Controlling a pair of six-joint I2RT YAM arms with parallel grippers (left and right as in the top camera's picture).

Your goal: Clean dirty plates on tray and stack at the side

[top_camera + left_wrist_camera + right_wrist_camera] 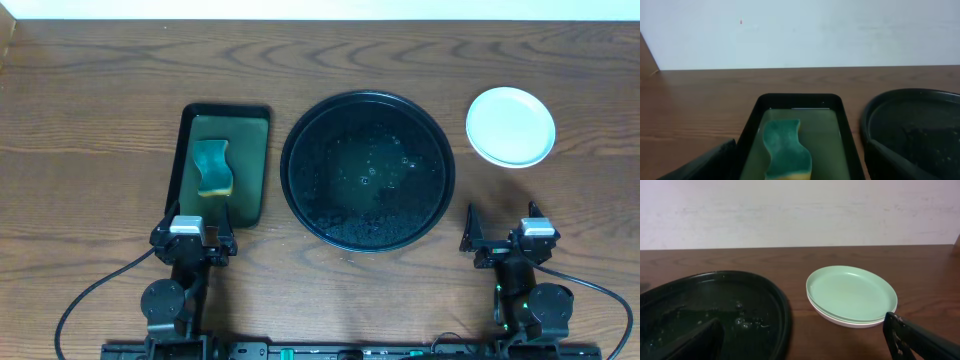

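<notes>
The round black tray point(367, 170) lies mid-table, wet with droplets and with no plate on it. The plates point(510, 126) sit stacked on the wood to its right. In the right wrist view the stack point(851, 294) shows a mint-green plate on top and a white rim at the bottom. My left gripper point(198, 226) stands open at the near end of the green tray, with the sponge point(786, 150) just ahead of its jaws point(800, 172). Near the front edge my right gripper point(502, 228) stands open, the stack beyond it and nothing in its jaws point(805, 347).
A dark-green rectangular tray point(250, 150) left of the round tray holds shallow liquid and a teal-and-yellow sponge point(212, 168). The round tray's rim point(870, 115) lies close to my left gripper's right finger. Bare wood surrounds the trays.
</notes>
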